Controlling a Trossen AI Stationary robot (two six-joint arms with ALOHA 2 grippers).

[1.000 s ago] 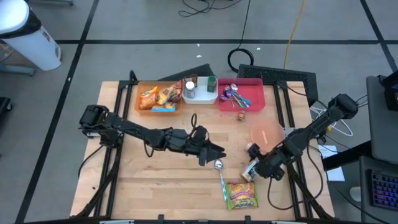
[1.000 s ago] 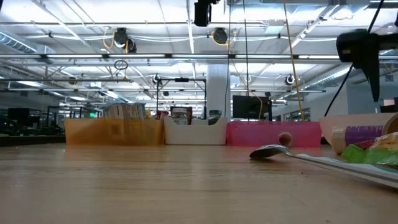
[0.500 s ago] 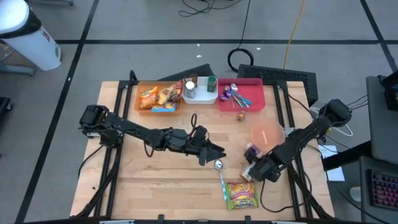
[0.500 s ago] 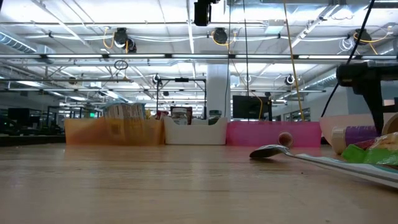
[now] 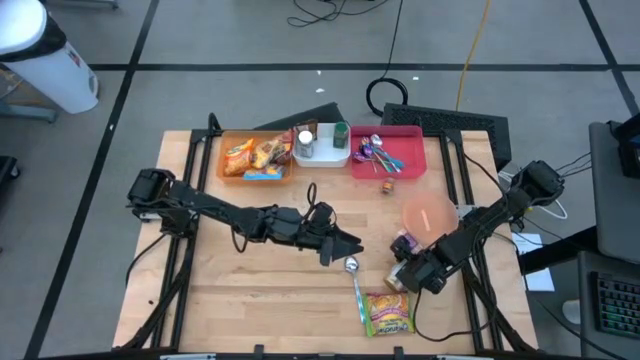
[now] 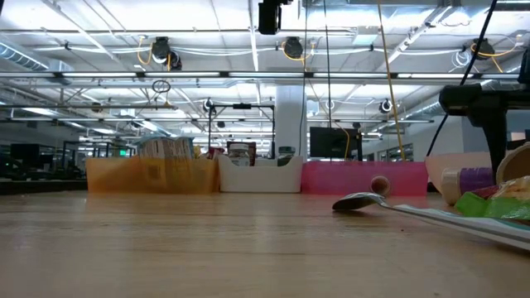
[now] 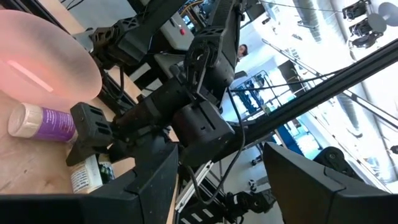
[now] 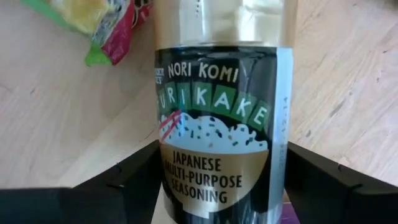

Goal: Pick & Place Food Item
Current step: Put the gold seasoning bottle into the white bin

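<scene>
Right gripper (image 5: 401, 279) has slid in over the furikake seasoning jar (image 8: 219, 118) — fingers now flank it, looks gripped, so lifting's next. Left gripper (image 5: 345, 243) idles mid-table — can't tell its fingers.

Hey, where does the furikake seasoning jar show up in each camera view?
High view: furikake jar at the right gripper, near the snack packet.
Low view: not clearly in it.
Left wrist view: lying below the purple bottle, jar at.
Right wrist view: fills the centre.
Shared landmark: the snack packet.
</scene>
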